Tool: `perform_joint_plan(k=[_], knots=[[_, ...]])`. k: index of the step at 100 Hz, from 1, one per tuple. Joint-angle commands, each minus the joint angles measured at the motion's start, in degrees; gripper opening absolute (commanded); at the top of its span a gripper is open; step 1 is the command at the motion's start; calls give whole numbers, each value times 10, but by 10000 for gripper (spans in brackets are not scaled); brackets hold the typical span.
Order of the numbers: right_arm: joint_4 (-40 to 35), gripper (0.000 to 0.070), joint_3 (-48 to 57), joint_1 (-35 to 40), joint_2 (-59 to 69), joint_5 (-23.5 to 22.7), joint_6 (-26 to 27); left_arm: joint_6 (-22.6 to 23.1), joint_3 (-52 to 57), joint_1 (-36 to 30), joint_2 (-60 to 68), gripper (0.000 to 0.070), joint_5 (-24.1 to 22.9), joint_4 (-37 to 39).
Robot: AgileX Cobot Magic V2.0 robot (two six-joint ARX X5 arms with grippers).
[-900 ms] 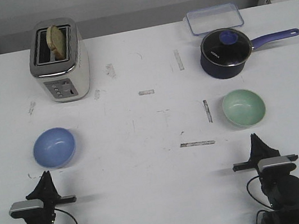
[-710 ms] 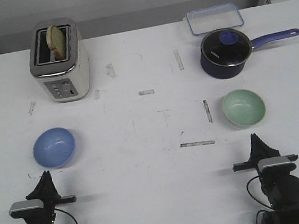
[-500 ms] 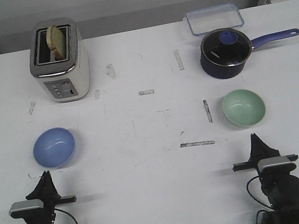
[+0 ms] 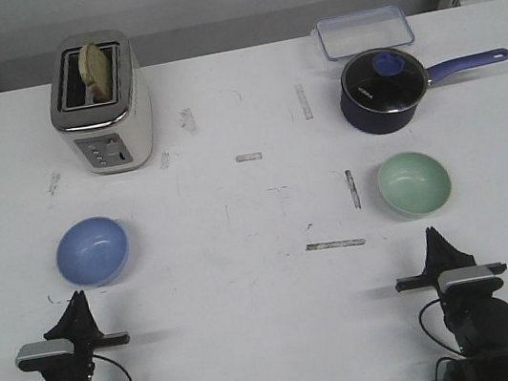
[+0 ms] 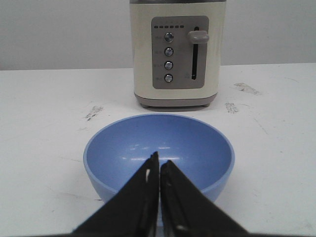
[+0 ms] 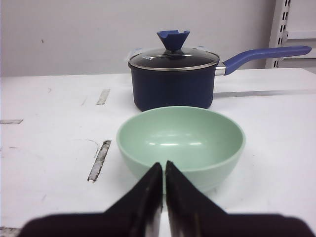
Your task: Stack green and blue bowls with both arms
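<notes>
The blue bowl (image 4: 92, 251) sits upright and empty on the left of the white table (image 4: 269, 285). The green bowl (image 4: 414, 183) sits upright and empty on the right. My left gripper (image 4: 77, 298) is shut and empty, just short of the blue bowl (image 5: 159, 148), which fills the left wrist view beyond the gripper tips (image 5: 159, 162). My right gripper (image 4: 429, 233) is shut and empty, just short of the green bowl (image 6: 181, 139), seen beyond its tips (image 6: 164, 165) in the right wrist view.
A cream toaster (image 4: 100, 104) with a slice of bread stands at the back left and shows behind the blue bowl (image 5: 173, 54). A dark navy saucepan (image 4: 383, 89) with a glass lid and long handle stands behind the green bowl (image 6: 173, 79). A clear plastic container (image 4: 362, 31) lies at the back.
</notes>
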Motion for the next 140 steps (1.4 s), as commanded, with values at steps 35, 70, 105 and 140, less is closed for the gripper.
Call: perform_joint_plan(k=[35, 70, 105, 140], knots=[[139, 1, 5, 0, 0, 46, 14, 7, -12, 1, -1, 1, -1, 7], [52, 1, 236, 0, 145, 60, -18, 7, -12, 1, -1, 1, -1, 7], [-195, 433, 496, -28, 429, 60, -21, 7, -12, 1, -1, 1, -1, 7], [-273, 570, 547, -148, 627, -61, -116, 7, -12, 1, -1, 1, -1, 4]])
